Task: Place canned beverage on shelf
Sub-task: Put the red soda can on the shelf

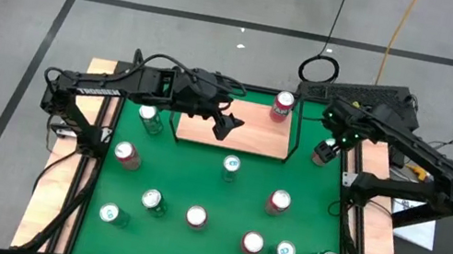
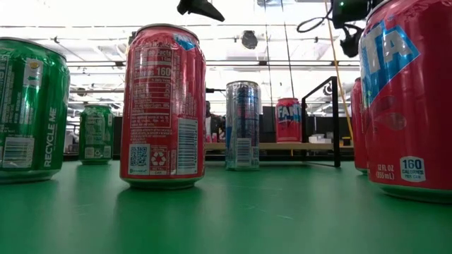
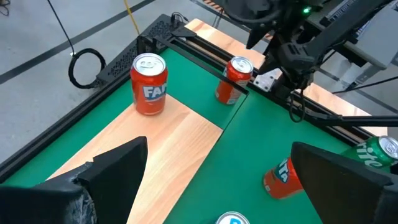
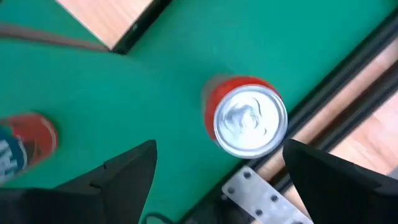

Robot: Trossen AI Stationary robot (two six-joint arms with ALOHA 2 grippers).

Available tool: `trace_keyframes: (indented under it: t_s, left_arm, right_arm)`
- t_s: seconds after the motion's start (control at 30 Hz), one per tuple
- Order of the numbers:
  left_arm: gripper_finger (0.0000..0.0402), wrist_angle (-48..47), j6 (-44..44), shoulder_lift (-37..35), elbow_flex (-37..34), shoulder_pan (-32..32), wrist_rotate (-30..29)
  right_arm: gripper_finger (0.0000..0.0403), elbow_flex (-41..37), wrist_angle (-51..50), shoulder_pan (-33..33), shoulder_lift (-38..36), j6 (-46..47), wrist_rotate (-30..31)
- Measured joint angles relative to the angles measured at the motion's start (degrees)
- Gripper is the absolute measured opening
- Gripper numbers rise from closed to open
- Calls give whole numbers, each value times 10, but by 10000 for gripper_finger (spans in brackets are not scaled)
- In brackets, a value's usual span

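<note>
The right gripper (image 4: 217, 171) hangs spread wide above a red can (image 4: 245, 118) by the table's right rail, lined up to grab it for the shelf (image 1: 207, 129), where one can (image 1: 283, 105) stands, while the left gripper (image 1: 225, 125) waits released over the shelf.

Your left arm reaches in from the left side toward mid-bench, its left gripper (image 1: 227, 125) hanging above the surface with jaws spread wide and nothing between them. Your right arm is folded along the right edge, elbow out, with the right gripper (image 1: 327, 150) pointing straight down, jaws parted and empty.
</note>
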Motion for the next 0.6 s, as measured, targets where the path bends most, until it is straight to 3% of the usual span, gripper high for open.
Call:
trace_keyframes:
  t_s: [0.6]
  left_arm:
    - [397,0,3,0,0,1,0]
  right_arm:
    - [376,-17,32,-93,64,-80,-19]
